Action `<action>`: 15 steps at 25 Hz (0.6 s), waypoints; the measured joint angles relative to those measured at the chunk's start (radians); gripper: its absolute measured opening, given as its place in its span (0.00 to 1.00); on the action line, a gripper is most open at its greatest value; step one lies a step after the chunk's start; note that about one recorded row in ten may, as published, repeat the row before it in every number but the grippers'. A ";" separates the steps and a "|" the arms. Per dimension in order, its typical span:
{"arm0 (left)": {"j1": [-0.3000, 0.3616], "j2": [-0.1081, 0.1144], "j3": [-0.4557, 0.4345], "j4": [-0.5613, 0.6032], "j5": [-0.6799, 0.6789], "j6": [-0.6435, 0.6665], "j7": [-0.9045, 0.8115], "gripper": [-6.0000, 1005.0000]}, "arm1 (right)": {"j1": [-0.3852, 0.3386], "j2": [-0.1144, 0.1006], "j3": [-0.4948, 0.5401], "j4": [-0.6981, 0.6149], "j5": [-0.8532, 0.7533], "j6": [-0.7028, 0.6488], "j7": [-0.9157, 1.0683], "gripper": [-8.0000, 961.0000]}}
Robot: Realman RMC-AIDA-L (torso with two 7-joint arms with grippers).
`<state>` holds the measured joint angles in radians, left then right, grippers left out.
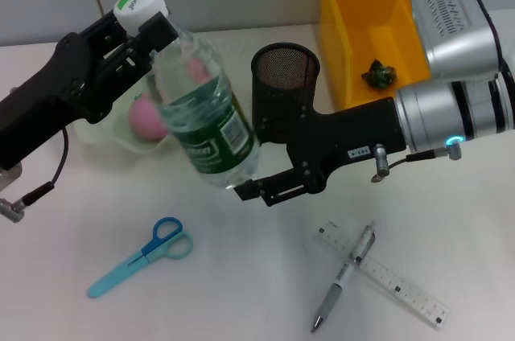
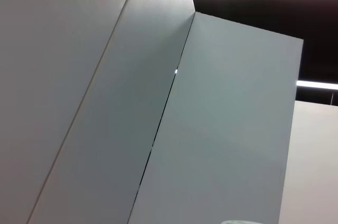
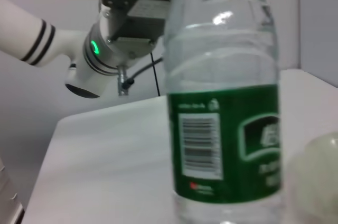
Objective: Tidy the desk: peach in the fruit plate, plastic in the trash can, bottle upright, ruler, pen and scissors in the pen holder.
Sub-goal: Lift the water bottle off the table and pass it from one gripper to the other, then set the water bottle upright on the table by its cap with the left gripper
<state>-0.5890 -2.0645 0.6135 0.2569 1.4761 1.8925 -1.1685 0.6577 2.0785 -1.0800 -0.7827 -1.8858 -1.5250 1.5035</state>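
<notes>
A clear bottle (image 1: 205, 120) with a green label and white cap hangs tilted above the table, my left gripper (image 1: 151, 31) shut on its neck. The bottle (image 3: 224, 129) fills the right wrist view. My right gripper (image 1: 261, 192) sits just beside the bottle's base, in front of the black mesh pen holder (image 1: 286, 76). A pink peach (image 1: 145, 120) lies in the pale fruit plate (image 1: 100, 133) behind the bottle. Blue scissors (image 1: 145, 256) lie at the front left. A pen (image 1: 344, 277) lies across a clear ruler (image 1: 386, 275) at the front right. Green plastic (image 1: 378, 74) lies in the yellow trash can (image 1: 346, 43).
The left wrist view shows only grey wall panels and ceiling lights. The right arm's silver forearm (image 1: 459, 108) reaches in over the trash can's right side. White tabletop (image 1: 241, 277) lies between scissors and ruler.
</notes>
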 joint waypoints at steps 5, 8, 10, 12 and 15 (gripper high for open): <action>0.001 0.000 0.000 0.003 0.001 -0.013 0.000 0.44 | -0.005 0.001 0.000 0.007 -0.030 0.024 0.001 0.80; 0.009 0.000 0.000 0.014 0.003 -0.031 0.000 0.44 | -0.019 0.002 0.000 0.008 -0.032 0.037 -0.011 0.80; 0.021 0.000 0.000 0.032 0.006 -0.042 0.004 0.44 | -0.029 0.003 0.003 0.009 -0.027 0.045 -0.023 0.80; 0.040 0.000 0.001 0.053 0.009 -0.051 0.010 0.44 | -0.038 0.004 0.006 0.012 -0.022 0.051 -0.037 0.80; 0.075 0.001 0.005 0.093 0.010 -0.058 0.025 0.44 | -0.050 0.005 0.008 0.022 0.000 0.054 -0.060 0.80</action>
<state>-0.5144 -2.0638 0.6180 0.3499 1.4862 1.8345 -1.1437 0.6078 2.0831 -1.0723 -0.7604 -1.8854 -1.4707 1.4436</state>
